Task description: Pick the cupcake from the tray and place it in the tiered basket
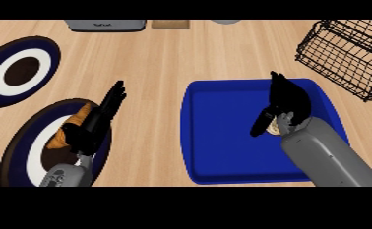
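Near the counter's front left corner, the left hand (93, 126) hangs open, fingers straight, above a blue-rimmed plate (22, 144) holding a piece of orange-brown bread (56, 139). Toward the front right lies a blue tray (225, 139). Over the tray's right side, the right hand (289, 99) curls its fingers and thumb around the cupcake (274, 126), mostly hiding it. Farther back, a second plate (33, 46) sits at the left edge, and a black wire basket (338, 56) stands at the far right corner.

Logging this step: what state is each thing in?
Cupcake: over the tray, mostly hidden by right hand.
Right hand: curled round the cupcake.
Left hand: open, resting over a plate.
Tray: flat on the counter.
Basket: no cupcake in it.
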Controlling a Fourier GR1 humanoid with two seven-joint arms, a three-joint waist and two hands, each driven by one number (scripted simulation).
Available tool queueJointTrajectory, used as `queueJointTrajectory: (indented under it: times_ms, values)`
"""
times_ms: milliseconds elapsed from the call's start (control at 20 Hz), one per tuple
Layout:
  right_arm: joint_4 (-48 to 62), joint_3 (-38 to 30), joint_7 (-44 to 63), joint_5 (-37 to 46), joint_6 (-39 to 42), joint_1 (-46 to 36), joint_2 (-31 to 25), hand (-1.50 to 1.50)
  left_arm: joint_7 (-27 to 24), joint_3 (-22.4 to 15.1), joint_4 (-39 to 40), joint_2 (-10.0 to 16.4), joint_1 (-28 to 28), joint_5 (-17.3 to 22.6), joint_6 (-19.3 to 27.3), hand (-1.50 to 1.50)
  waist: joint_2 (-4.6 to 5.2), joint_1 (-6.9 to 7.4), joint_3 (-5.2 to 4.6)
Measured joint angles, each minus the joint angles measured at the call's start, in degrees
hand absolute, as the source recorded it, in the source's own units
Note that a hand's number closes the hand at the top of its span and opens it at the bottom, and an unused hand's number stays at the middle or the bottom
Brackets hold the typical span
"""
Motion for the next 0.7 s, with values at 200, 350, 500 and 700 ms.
queueJointTrajectory:
  times_ms: [200, 350, 500, 700]
  values:
    - [0.74, -1.68, -0.98, 1.85, -0.36, 2.46, 0.35, -1.50, -0.72, 0.39, 1.67, -0.75, -0.98, -0.55, 0.46, 0.00, 0.06, -0.18, 0.00]
    - [0.56, -2.46, -1.62, 3.47, -0.87, 5.34, 0.97, -1.50, 0.12, 0.92, 1.17, -0.32, -1.36, -0.13, -0.26, 0.00, 0.04, -0.15, 0.01]
    - [0.45, -3.46, -2.39, 4.94, -1.10, 7.42, 1.64, -1.50, -0.29, 1.00, 1.16, -0.50, -1.20, -0.41, -0.57, 0.00, 0.06, -0.05, 0.02]
    - [1.26, -5.07, -3.75, 6.40, -1.02, 9.33, 2.54, -1.50, 0.52, 0.87, -0.19, -0.76, -0.41, -0.70, -0.72, 0.00, 0.08, 0.14, 0.03]
